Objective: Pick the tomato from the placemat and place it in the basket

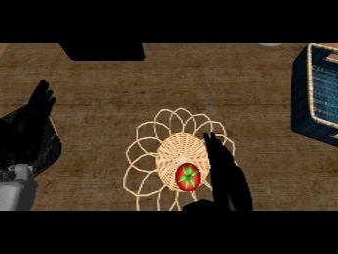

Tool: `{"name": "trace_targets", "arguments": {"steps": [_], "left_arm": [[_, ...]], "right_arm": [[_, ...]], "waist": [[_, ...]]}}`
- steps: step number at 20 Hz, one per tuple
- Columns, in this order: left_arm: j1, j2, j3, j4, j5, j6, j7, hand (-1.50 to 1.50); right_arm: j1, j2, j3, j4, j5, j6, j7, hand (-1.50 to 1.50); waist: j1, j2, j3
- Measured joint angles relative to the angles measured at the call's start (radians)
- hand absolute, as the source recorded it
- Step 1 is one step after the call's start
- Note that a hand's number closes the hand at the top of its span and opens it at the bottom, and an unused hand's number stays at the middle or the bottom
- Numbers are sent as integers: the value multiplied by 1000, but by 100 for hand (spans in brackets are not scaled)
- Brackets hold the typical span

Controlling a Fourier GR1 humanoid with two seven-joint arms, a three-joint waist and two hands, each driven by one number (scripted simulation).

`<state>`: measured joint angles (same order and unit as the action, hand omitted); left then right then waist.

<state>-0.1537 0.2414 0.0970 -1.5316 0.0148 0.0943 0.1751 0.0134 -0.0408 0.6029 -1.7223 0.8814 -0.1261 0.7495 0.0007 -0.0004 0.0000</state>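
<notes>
Looking down, you see the right hand [226,173], fingers straight, just beside the tomato [188,176] on the woven placemat [173,149]. Your left hand [32,114] rests spread; the blue basket [325,94] is cut off at the right edge.

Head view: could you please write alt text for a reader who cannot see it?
A red tomato lies on a round woven placemat on a brown counter, with the right robot hand beside it, fingers straight. A dark blue basket stands at the upper right, apart from the placemat. The left robot hand rests open at the left edge.
</notes>
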Motion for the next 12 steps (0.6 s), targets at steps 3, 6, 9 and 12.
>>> {"name": "trace_targets", "arguments": {"steps": [3,6,9,12], "left_arm": [[-19,-1,15,36,-5,-10,-18,0],[-27,-3,30,64,-4,-22,-35,0],[-32,-12,31,56,-15,-17,-24,0],[-34,-10,38,42,-16,-21,-9,0]], "right_arm": [[-21,9,-23,49,-5,-4,-32,-150],[-26,25,-18,71,4,-13,-32,-150],[-26,32,-28,84,3,-4,-42,-150],[-53,36,-13,134,2,-29,-32,-150]], "waist": [[-1,0,0],[-1,0,0],[-1,0,0],[0,0,0]]}}
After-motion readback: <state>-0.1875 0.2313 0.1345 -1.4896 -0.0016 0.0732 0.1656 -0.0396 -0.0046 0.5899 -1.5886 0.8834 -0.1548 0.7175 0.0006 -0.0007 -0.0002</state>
